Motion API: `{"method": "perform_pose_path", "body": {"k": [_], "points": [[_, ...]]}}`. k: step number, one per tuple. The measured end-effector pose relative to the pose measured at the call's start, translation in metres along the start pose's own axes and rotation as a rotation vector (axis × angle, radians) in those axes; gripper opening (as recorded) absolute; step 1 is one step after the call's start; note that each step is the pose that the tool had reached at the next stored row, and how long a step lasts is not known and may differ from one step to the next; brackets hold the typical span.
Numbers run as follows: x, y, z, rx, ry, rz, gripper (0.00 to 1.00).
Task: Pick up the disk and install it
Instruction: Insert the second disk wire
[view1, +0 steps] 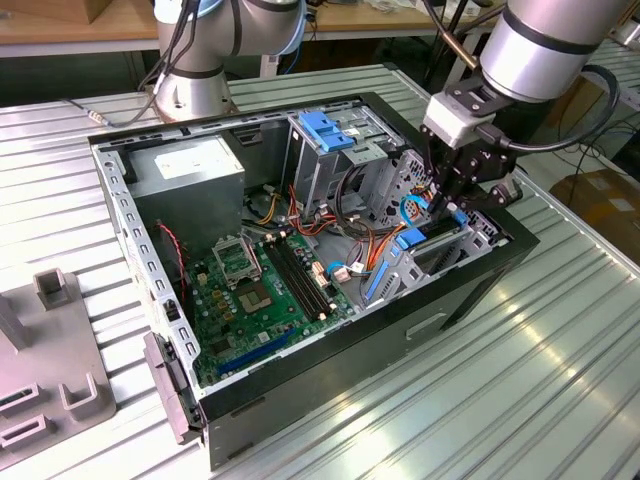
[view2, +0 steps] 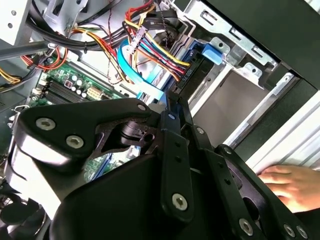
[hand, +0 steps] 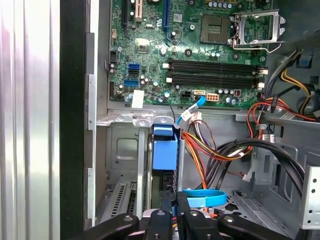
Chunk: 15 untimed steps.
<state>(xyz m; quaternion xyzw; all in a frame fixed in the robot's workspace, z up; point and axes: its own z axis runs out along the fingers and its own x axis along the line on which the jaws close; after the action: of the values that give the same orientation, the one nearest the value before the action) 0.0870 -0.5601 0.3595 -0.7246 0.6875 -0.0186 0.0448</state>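
The gripper was seen lowered into the open computer case — fingers closed on the disk, held edge-up in its bay.

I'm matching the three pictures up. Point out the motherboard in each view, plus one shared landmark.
Exterior view: motherboard inside the case, toward the exterior view's left.
Second wrist view: motherboard behind the coloured wires.
First wrist view: motherboard beyond the blue rail.
Shared landmark: black memory slots.

Ribbed metal table, perhaps wooden bench behind.
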Motion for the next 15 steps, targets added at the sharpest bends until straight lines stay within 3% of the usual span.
{"method": "perform_pose_path", "body": {"k": [2,3,15], "points": [[0.0001,0.0006,0.0011,0.0108,-0.0003,-0.005,0.16],[0.0001,0.0007,0.0016,0.0126,-0.0004,-0.006,0.16],[0.0003,0.0014,0.0073,0.0163,-0.0006,-0.012,0.16]]}}
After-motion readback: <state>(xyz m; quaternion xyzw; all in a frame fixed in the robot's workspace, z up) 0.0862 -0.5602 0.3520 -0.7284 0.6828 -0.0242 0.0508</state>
